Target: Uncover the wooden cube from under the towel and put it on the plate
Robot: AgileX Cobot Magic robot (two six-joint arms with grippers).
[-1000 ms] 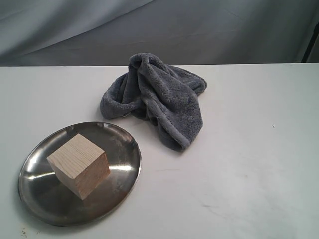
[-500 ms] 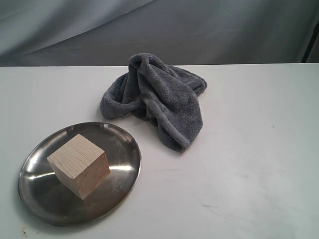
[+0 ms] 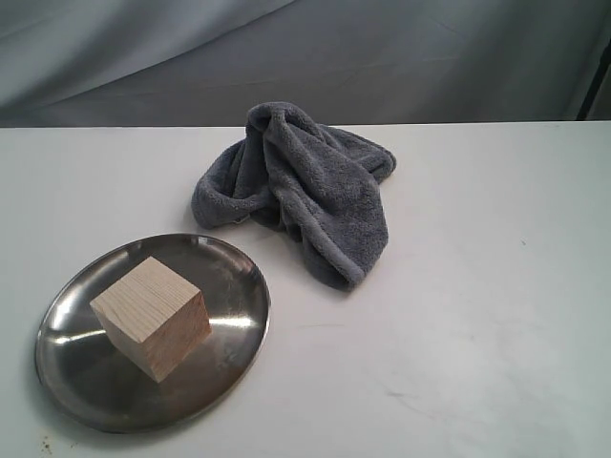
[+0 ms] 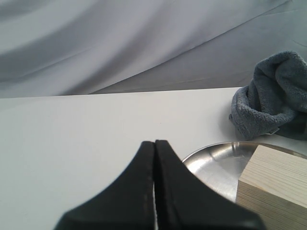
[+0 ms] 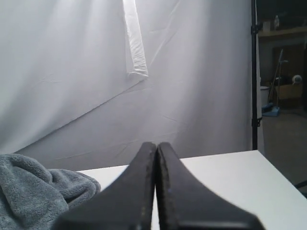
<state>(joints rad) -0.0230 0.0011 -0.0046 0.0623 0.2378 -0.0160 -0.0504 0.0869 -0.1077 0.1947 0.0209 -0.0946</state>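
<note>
Here the left gripper has its two black jaws pressed together with nothing between them, only a thin seam showing. Its wrist view places it well above the table, with the plate beyond its tip and the wooden cube off to one side. The right gripper is likewise pressed closed and empty, looking past the towel toward the backdrop. Neither arm shows in the exterior view.

Outward from there, the wooden cube sits on the plate, one corner turned toward the camera, all of it inside the rim and resting on a face. The towel lies bunched in a heap behind the plate and to its right, apart from the rim, with nothing under it that can be seen.

By my reading the placing is done, and what remains is to leave the scene undisturbed. To do that well, the left arm should keep its height as it travels, since its tip is well above the plate and a lower sweep could clip the rim or nudge the cube. The shiny dish would probably slide easily on the smooth table. The right arm should draw back without dragging over the towel, whose loose folds could snag and tug toward the plate.
</note>
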